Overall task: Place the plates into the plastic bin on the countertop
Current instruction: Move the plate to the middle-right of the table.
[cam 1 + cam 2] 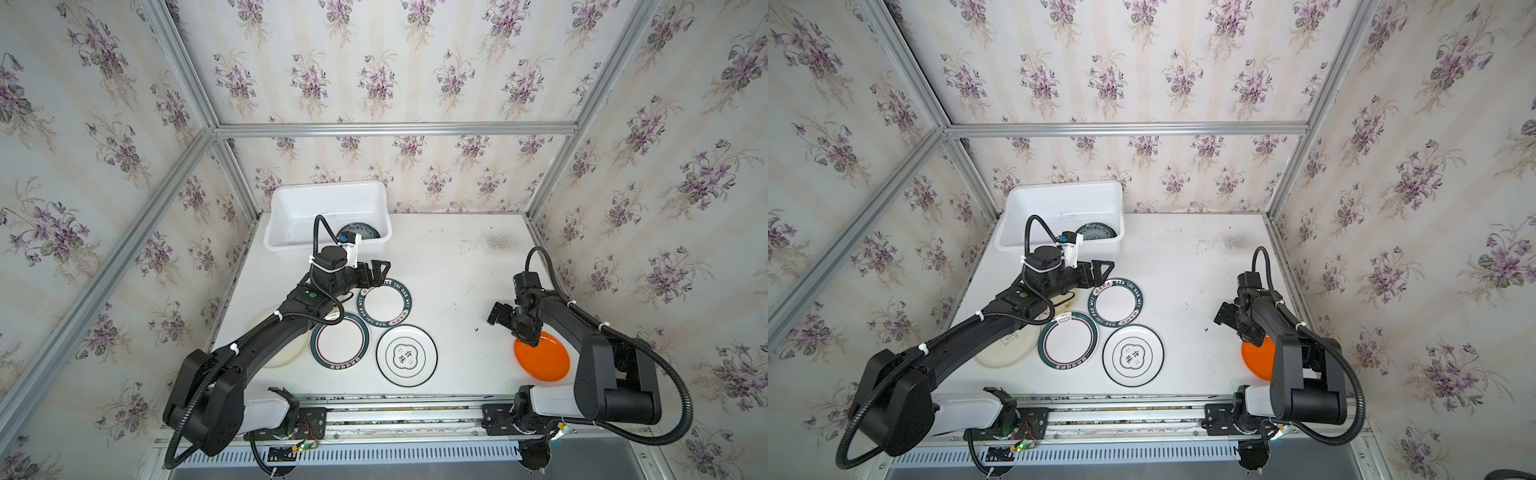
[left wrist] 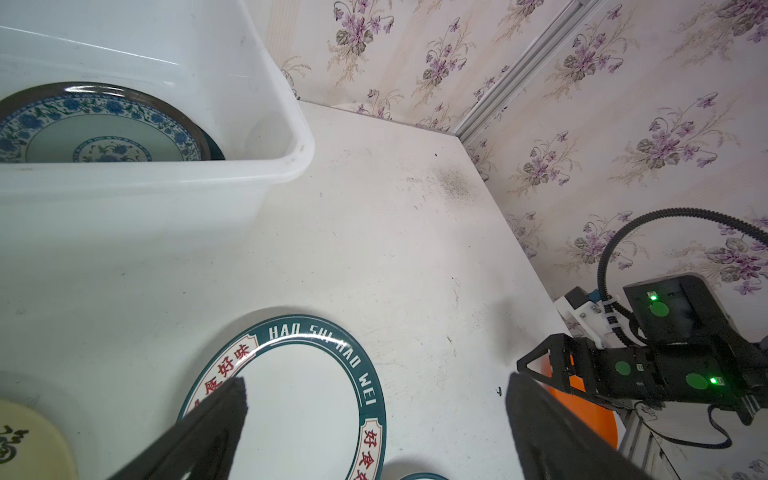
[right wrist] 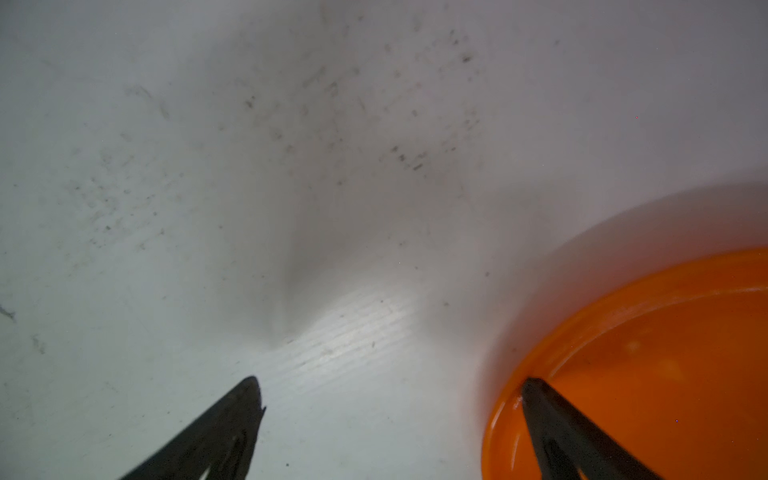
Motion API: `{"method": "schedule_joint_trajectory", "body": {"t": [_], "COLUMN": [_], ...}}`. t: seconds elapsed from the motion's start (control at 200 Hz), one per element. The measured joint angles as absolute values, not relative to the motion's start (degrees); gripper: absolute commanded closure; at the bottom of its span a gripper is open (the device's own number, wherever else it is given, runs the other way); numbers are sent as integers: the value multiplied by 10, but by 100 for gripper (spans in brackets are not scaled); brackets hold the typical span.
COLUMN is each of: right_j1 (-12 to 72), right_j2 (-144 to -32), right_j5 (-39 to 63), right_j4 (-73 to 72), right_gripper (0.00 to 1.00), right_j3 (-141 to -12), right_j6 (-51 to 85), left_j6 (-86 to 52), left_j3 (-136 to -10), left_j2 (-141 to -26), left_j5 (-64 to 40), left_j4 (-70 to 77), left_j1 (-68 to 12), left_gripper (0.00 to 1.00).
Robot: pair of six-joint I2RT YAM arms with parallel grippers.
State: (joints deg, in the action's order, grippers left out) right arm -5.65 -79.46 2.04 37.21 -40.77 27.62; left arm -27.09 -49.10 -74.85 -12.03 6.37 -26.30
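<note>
Both gape empty: left tool [image 2: 376, 382] over lettered plate [image 2: 299, 403], right tool [image 3: 390, 386] overlapping orange plate [image 3: 665, 353].

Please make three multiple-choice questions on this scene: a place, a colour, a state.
1. Where is the blue patterned plate? A) in the bin B) beside it C) under it
2. Which colour is the plate nearest the right gripper? A) black B) orange C) cream
3. How is the left gripper? A) shut on a plate B) open, empty C) shut, empty
Answers: 1 A, the bin's walls surround it; 2 B, the orange plate lies partly beneath it; 3 B, its jaws stand wide apart, nothing between.
</note>
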Motion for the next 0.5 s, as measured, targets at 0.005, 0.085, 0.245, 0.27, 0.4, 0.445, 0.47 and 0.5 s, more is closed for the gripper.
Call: {"method": "schedule_joint_trajectory", "body": {"t": [0.005,0.085,0.245,0.27,0.4,0.445,0.47,0.5], "right_j1": [-57,-57,-57,-57,-56,-56,-57,-56], "right_j2": [-795,-797,-789,-789,-792,-794,-796,-799], "right_j5": [21,39,74,81,117,128,134,141], "right_j4": [372,364,340,335,309,300,295,290], "right_gripper": [0,0,0,0,0,0,0,0], "right_j3": [-408,-404,-397,-396,-397,-397,-398,-400], "right_j6": [276,276,281,281,283,283,283,282], "left_j6": [-271,-271,-270,-270,-270,-270,-269,-269], "left_j3": [-491,-489,-485,-485,-485,-485,-485,-485], "left_j2": [-748,-744,-741,-741,-742,-743,-744,-744], "left_j5": [-120,-116,-110,-110,-107,-107,-107,-106], "left_j4": [64,64,63,63,64,64,64,64], "left_j1": [-263,-264,-265,-266,-266,-266,-266,-266], "left_gripper": [0,0,0,0,0,0,0,0]}}
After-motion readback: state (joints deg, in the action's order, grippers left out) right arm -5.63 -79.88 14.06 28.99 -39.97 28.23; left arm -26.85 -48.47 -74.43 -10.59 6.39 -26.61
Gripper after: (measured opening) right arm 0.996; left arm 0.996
